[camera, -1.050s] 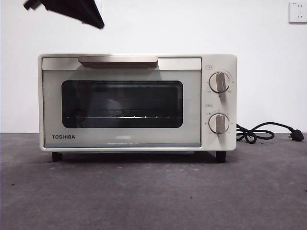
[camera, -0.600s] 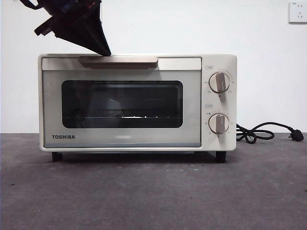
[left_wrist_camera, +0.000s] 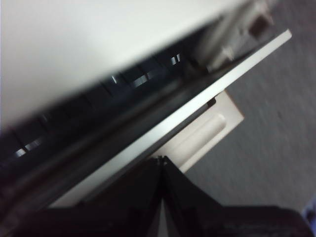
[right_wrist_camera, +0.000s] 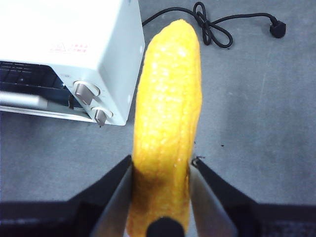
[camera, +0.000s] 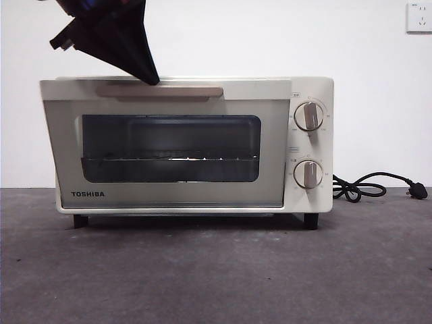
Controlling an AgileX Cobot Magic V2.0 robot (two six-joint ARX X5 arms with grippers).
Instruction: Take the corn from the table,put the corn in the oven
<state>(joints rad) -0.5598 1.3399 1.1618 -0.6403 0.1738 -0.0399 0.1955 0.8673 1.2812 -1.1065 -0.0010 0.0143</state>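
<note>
The corn (right_wrist_camera: 168, 123) is clamped between the right gripper's (right_wrist_camera: 160, 173) jaws, its long axis running away from them, tapered end outward, well apart from the oven (right_wrist_camera: 74, 59) at the upper left of the right wrist frame. In the front view, the left gripper (camera: 145, 75), jaws together, is seen at the bar handle (camera: 175, 91), upper left, the door tilted slightly open.

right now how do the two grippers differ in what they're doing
The left gripper sits at the oven door's bar handle, jaws shut together with nothing between them; the right gripper is shut on the corn. The left is right at the oven, whose door is tipped ajar; the right hangs off to the knob side, above the table. Both have black jaws.
</note>
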